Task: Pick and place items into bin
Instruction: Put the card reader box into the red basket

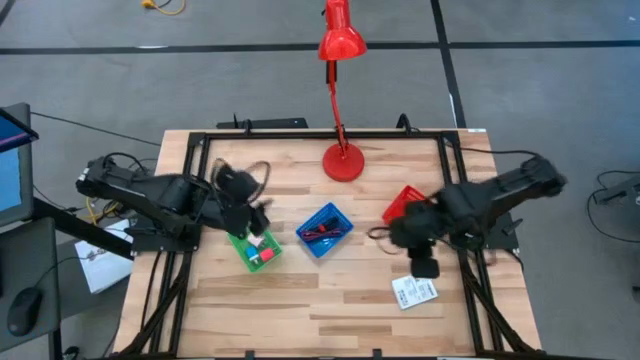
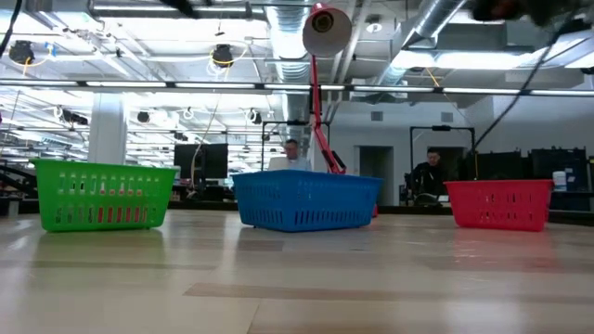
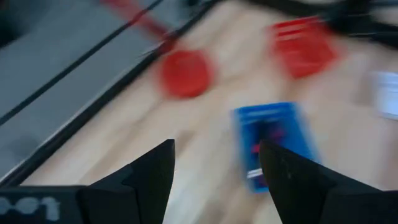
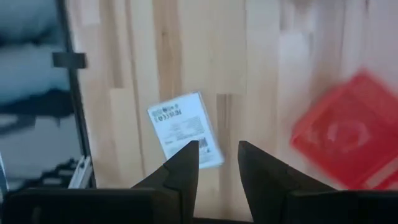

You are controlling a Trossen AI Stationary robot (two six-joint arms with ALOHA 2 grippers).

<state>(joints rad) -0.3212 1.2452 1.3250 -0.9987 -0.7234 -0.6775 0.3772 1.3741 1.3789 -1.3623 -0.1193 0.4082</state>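
Closest to your high camera are the two dark arms, and neither one is carrying anything. Your left gripper (image 1: 240, 205) hangs above the green bin (image 1: 253, 249) with its fingers (image 3: 152, 177) spread and nothing between them. Your right gripper (image 1: 425, 262) sits near the red bin (image 1: 403, 203), over the table (image 1: 330, 310) just short of the white printed packet (image 1: 413, 292); its fingers (image 4: 183, 165) stand a little apart with bare wood showing in the gap, so it grips nothing. As for progress, you look well into the job: the green bin already holds a blue cube (image 1: 257, 241) and a red cube (image 1: 267, 256), and the blue bin (image 1: 325, 230) between the arms holds a dark, red-marked tangle that could be the cord and the pen-like stick, though you cannot separate them from here. What clearly remains is the packet, lying flat on the wood, apart from all three bins. A small white piece can be made out in the green bin. Judging by where the right gripper points, picking up the packet is the step in hand; a thin flat sheet may be awkward to pinch off the boards. The red desk lamp (image 1: 340, 45) stays out of the sorting.
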